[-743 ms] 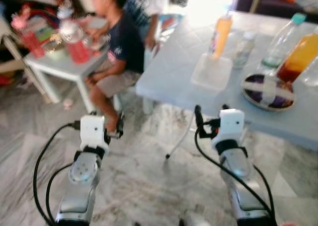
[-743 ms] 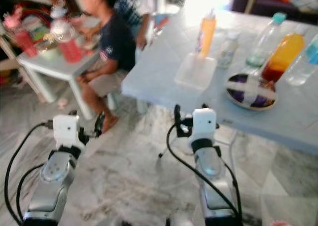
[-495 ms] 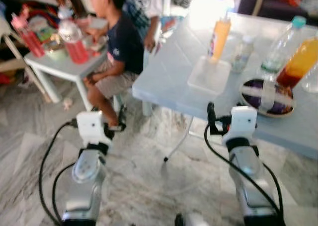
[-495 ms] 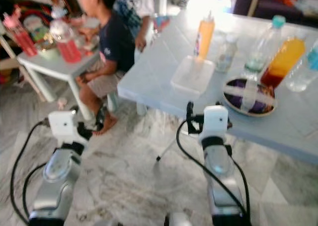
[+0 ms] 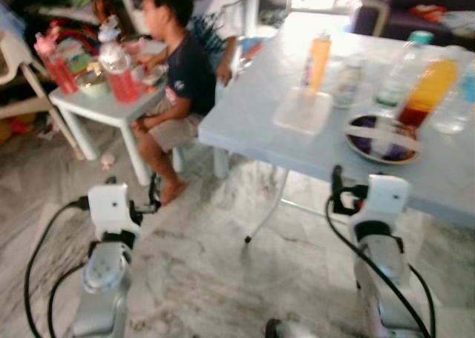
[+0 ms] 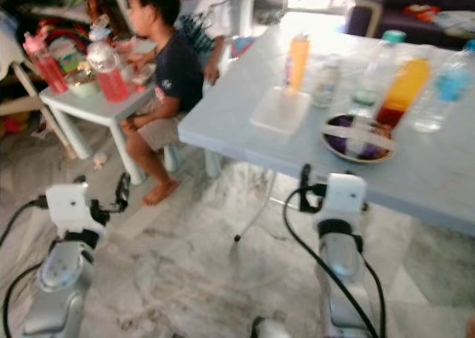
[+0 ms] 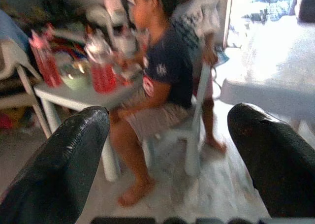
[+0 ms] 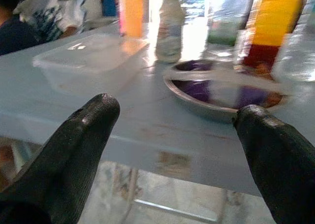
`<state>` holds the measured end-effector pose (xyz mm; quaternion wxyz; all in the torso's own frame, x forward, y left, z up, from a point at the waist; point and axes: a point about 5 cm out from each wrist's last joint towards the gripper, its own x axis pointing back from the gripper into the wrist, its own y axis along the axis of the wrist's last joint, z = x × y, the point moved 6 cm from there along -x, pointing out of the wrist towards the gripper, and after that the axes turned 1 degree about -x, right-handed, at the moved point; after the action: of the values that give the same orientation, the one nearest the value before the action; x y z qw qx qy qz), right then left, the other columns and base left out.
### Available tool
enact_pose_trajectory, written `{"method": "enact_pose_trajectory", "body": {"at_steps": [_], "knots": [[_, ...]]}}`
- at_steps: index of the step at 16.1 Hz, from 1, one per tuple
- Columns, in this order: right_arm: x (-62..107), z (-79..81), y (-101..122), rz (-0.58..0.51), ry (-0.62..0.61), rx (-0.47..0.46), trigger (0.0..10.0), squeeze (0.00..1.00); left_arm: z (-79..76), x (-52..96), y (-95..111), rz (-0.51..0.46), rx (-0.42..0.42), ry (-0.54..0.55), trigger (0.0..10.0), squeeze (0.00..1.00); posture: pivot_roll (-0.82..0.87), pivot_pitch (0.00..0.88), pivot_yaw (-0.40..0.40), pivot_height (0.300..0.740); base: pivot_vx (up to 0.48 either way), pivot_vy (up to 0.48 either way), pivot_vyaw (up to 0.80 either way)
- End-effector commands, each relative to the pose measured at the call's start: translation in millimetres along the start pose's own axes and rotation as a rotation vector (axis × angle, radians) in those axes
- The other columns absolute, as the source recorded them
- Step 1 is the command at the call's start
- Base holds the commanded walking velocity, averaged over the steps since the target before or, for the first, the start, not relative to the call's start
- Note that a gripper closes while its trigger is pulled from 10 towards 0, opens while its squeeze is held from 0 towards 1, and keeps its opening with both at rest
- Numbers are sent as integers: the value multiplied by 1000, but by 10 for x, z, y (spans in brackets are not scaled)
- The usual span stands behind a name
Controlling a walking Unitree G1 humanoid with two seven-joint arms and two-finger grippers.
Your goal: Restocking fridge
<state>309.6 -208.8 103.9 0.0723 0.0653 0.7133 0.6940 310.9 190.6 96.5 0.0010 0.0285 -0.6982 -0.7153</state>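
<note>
A light blue table (image 5: 249, 130) carries an orange squeeze bottle (image 5: 318, 58), a small pale bottle (image 5: 346, 82), a clear lidded container (image 5: 303, 111), a metal plate (image 5: 382, 137) with purple contents, a teal-capped clear bottle (image 5: 401, 72) and an orange juice bottle (image 5: 429, 91). My right gripper (image 8: 177, 120) is open just before the table's near edge, level with the plate (image 8: 221, 88) and apart from it. My left gripper (image 7: 167, 120) is open over the floor, facing a seated child.
A child (image 5: 179, 78) sits on a white chair at a small white table (image 5: 93, 108) holding red bottles (image 5: 119, 63), close to the blue table's left corner. A thin table leg (image 5: 267, 208) stands ahead. Marble floor (image 5: 223, 278) spreads between my arms.
The whole view has shifted as I move. My right arm has moved outward; the right gripper sits further right along the table's near edge. Both grippers stay open.
</note>
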Motion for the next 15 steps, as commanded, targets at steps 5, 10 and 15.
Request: {"method": "enact_pose_trajectory", "body": {"at_steps": [5,10,15], "knots": [[-46,94,114,-37,33,15,10000,0,-87,-46,-55,16,8,-21,10000,0,-46,12,62,740,0,0,-405],[-27,89,102,-30,29,22,10000,0,-108,1,-114,27,12,-24,10000,0,-45,13,55,740,0,0,0],[-28,122,98,-29,39,35,10000,0,-137,-13,-119,30,11,-33,10000,0,-49,16,57,740,0,0,0]]}}
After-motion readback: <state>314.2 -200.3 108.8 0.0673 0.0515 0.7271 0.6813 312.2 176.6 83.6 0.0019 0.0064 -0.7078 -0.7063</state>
